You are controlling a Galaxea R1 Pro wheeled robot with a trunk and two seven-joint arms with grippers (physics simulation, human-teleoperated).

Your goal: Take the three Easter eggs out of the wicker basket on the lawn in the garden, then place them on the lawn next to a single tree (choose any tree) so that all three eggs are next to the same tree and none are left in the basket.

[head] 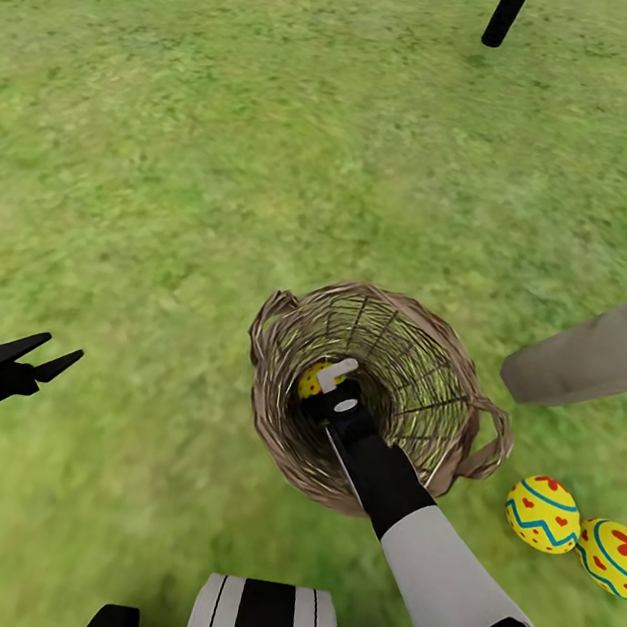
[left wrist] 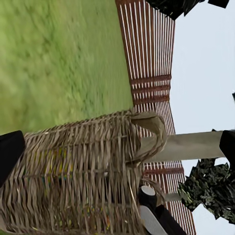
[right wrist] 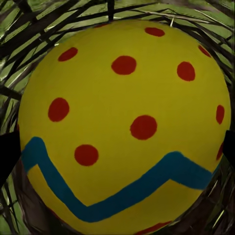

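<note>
Yellow with red dots and a blue zigzag band, the last egg [right wrist: 125,122] lies at the bottom of the wicker basket [head: 302,322], right in front of the right gripper [head: 327,385], which reaches down inside from the near rim. In the right wrist view the egg sits between the two dark fingertips [right wrist: 9,152] at the frame's edges, so the jaws are spread around it; whether they touch its shell cannot be told. From the head view just a small patch of that egg [head: 311,380] shows, the rest being covered by the gripper and arm.

Two more eggs lie on the lawn [head: 180,131] to the right of the basket: one with hearts [head: 543,513] and, just beside it, one with flowers [head: 611,556], cut off by the frame's edge. Both lie near the base of the pale grey-beige tree trunk [head: 601,354].

Off to the left, well apart from the basket, the left gripper [head: 44,352] hovers over the grass with its fingers spread and nothing between them. Its camera looks at the basket's woven side [left wrist: 73,176], with the slatted fence [left wrist: 152,58] beyond. A thin black trunk [head: 506,12] stands farther off.
</note>
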